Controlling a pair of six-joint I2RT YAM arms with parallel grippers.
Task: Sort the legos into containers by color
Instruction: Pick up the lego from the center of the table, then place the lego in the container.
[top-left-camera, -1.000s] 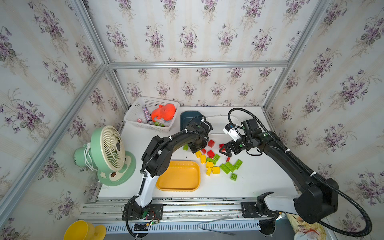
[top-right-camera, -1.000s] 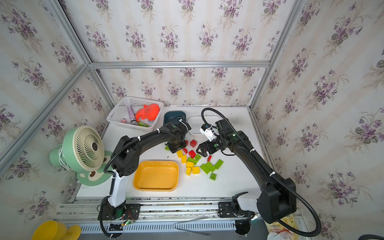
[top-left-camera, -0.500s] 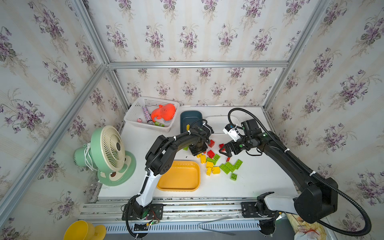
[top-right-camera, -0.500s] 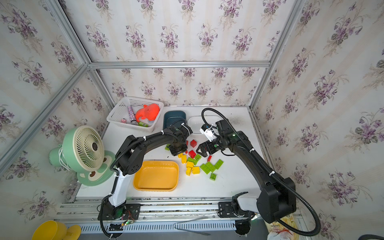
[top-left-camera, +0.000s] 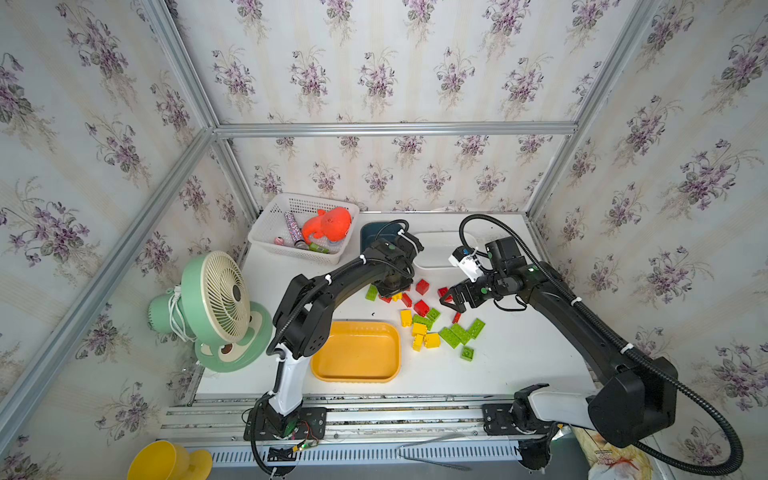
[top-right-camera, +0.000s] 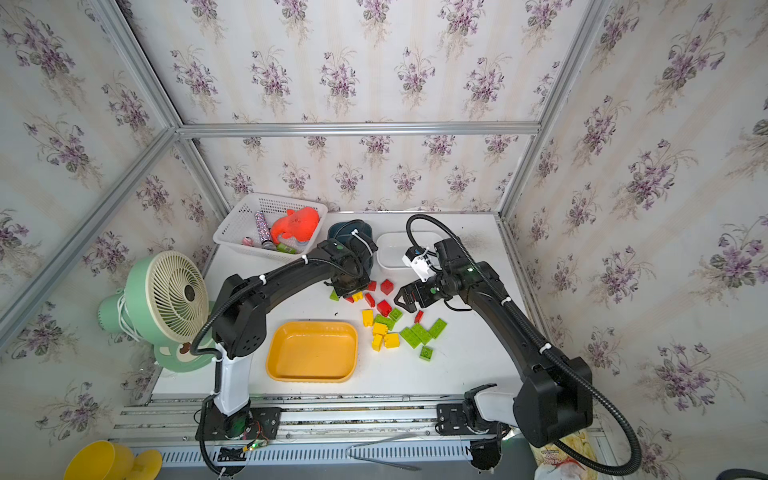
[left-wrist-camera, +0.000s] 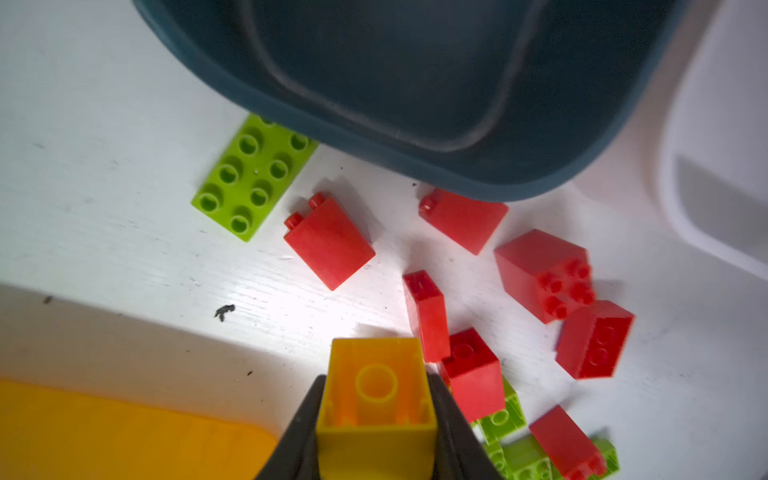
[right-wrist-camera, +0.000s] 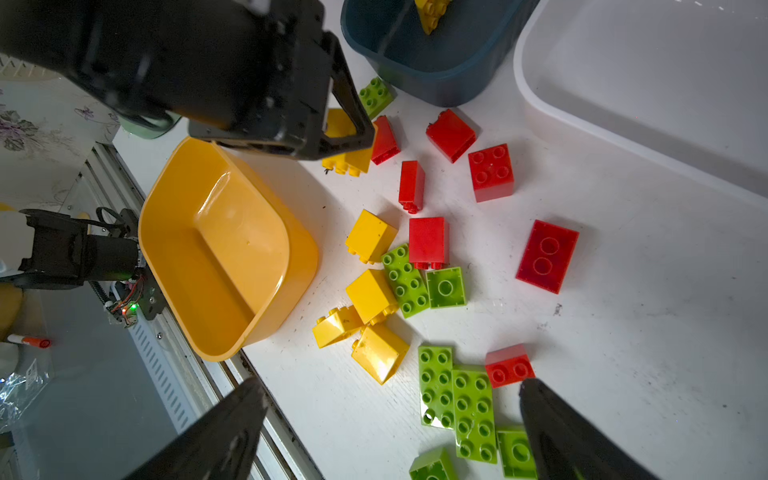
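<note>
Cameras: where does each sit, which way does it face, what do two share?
Top views: high over the table front, facing down; both arms whole.
Left wrist: left arm, facing down; fingers shut on a yellow lego.
Right wrist: right arm, facing down; its open fingers, plus the left gripper.
Shared by both wrist views: blue tray, red legos.

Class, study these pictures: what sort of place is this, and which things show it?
Most likely a robotics lab cell, not a home: two black robot arms mounted on a rail at the white table's edge, an aluminium frame holding flowered wallpaper panels, and legos laid out beside sorting trays.
</note>
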